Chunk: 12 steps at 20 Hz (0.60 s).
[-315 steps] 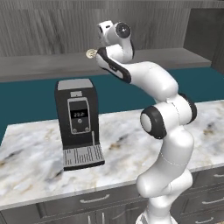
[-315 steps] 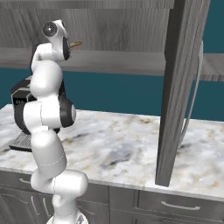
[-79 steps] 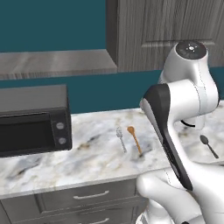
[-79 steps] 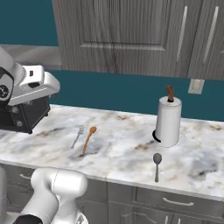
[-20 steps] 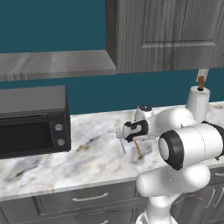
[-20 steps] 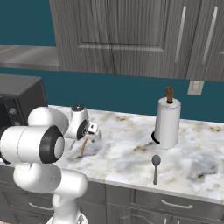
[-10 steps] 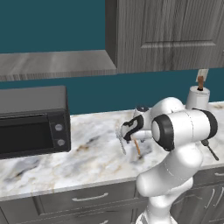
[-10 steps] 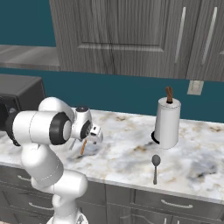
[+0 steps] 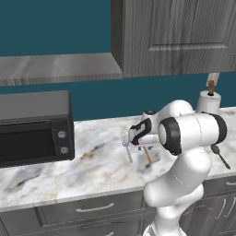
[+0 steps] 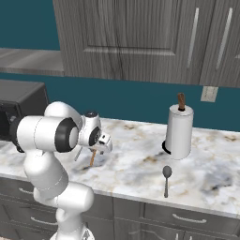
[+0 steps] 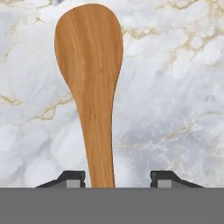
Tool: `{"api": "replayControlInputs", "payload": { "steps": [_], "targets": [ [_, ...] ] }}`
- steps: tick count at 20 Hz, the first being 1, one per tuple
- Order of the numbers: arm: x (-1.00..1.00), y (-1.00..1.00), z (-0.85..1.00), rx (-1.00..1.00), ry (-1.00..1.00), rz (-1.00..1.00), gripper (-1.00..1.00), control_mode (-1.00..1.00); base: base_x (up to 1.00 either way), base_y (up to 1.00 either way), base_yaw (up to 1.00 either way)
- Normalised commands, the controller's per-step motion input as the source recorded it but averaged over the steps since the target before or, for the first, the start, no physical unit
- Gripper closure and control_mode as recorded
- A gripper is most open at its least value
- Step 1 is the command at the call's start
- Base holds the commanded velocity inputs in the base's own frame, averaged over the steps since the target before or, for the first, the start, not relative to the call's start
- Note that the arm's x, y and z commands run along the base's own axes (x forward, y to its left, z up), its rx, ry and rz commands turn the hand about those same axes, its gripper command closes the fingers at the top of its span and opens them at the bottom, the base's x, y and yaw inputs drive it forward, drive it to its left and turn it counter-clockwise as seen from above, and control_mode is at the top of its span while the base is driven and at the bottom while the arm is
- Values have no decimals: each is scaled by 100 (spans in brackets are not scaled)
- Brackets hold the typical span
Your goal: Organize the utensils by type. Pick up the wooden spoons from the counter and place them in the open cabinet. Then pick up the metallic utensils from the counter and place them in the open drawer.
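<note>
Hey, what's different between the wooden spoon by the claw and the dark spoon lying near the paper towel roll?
The wooden spoon is orange-brown; the dark spoon is grey-black. The wooden spoon lies between the fingers of the claw, beside a fork; the dark spoon lies alone near the counter's front edge, in front of the paper towel roll. Both lie flat on the marble counter.

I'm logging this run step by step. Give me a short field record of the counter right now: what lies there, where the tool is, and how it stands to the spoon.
counter: marble, with wooden spoon, fork, dark spoon, paper towel roll and microwave on it
wooden spoon: orange-brown, flat on the counter, handle between the tool's tips
tool: low over the spoon handle, tips either side with gaps, not clamped
fork: silver-grey, just left of the wooden spoon
dark spoon: near the front edge, before the paper towel roll
microwave: far left
</note>
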Motion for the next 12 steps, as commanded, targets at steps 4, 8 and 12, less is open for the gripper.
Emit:
{"api": "replayControlInputs", "payload": {
  "steps": [4, 8, 12],
  "targets": [
    [-13, -29, -10, 0, 0, 0, 100, -100, 0, 0, 0],
    [-11, -23, 32, 0, 0, 0, 100, -100, 0, 0, 0],
    [-27, -5, 64, 0, 0, 9, 100, -100, 0, 0, 0]
  ]
}}
